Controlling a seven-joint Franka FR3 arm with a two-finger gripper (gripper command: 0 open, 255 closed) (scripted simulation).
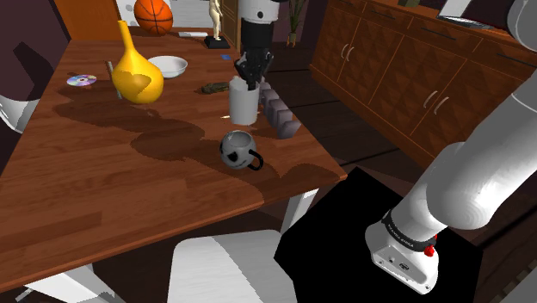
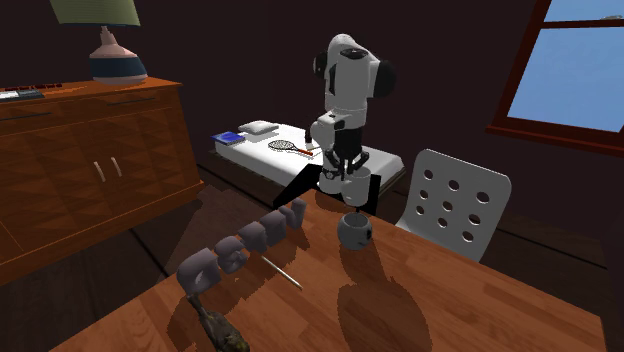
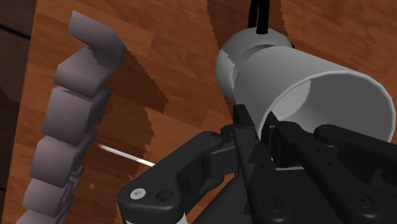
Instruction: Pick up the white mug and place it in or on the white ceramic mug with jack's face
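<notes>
My black gripper (image 1: 251,76) is shut on the rim of a plain white mug (image 1: 243,102), one finger inside and one outside the wall. The mug is held upright well above the brown wooden table (image 1: 129,189). In the wrist view the gripper (image 3: 264,130) clasps the white mug (image 3: 305,79), whose open mouth faces the camera. The round pale mug with a dark face and black handle (image 1: 237,151) sits on the table nearer the front edge, apart from the held one. From across the table, the gripper (image 2: 337,168) holds the white mug (image 2: 333,184) above the face mug (image 2: 354,230).
A row of grey blocks (image 1: 280,112) lies close beside the held mug, with a thin white stick (image 3: 124,156) next to it. A yellow vase (image 1: 136,73), white bowl (image 1: 168,65), disc (image 1: 82,81) and basketball (image 1: 153,13) sit farther back. White chair (image 2: 455,200) at the table edge.
</notes>
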